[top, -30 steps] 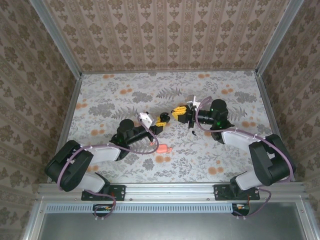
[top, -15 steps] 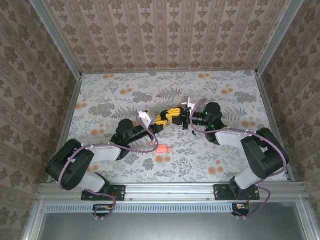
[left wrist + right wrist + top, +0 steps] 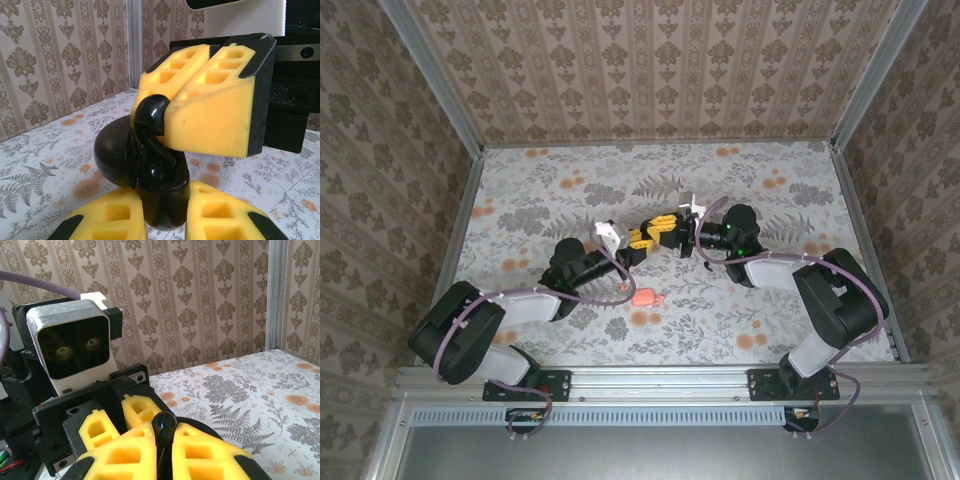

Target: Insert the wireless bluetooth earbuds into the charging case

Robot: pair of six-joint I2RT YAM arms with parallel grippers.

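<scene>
The salmon-pink object lies on the table, just in front of my left arm and apart from both grippers. My left gripper (image 3: 165, 210) is shut on a glossy round black shell (image 3: 161, 185), whose domed flap (image 3: 112, 152) hangs open to the left. My right gripper (image 3: 164, 440) is shut on a black earbud (image 3: 162, 426). Its stem points down toward the black shell. The two grippers meet tip to tip at mid-table (image 3: 653, 236). I cannot make out the other of the earbuds.
Aluminium posts and patterned walls close off the table (image 3: 770, 320) on three sides. The two arms slant inward from the near corners. My left wrist's camera housing (image 3: 67, 347) sits close in front of the right gripper.
My right gripper has swung left with the earbud until its fingers meet the left gripper's. The left gripper has edged slightly up. The pink object has not moved.
</scene>
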